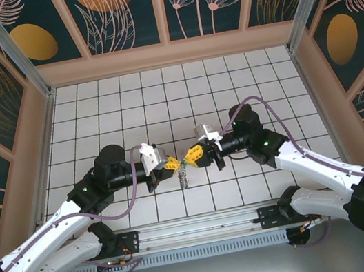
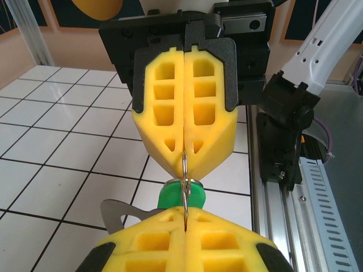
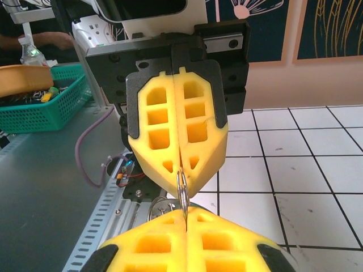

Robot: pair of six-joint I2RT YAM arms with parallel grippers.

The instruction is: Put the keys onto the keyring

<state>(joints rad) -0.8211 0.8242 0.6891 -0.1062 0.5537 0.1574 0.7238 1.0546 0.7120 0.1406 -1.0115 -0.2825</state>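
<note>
- Left gripper (image 1: 171,165) and right gripper (image 1: 193,155) are pressing tip to tip, both clamped on the keyring (image 3: 181,188).
- The keys (image 2: 180,196) are dangling just beneath the ring; slow, steady threading looks wisest.

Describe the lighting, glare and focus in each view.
Top external: even light, faint shadows on the tiles, side walls splay outward, wide-angle look. Left wrist: pale glare on far tiles, green key head sharp, background soft. Right wrist: metal ring glints, crisp; green basket behind slightly soft.
</note>
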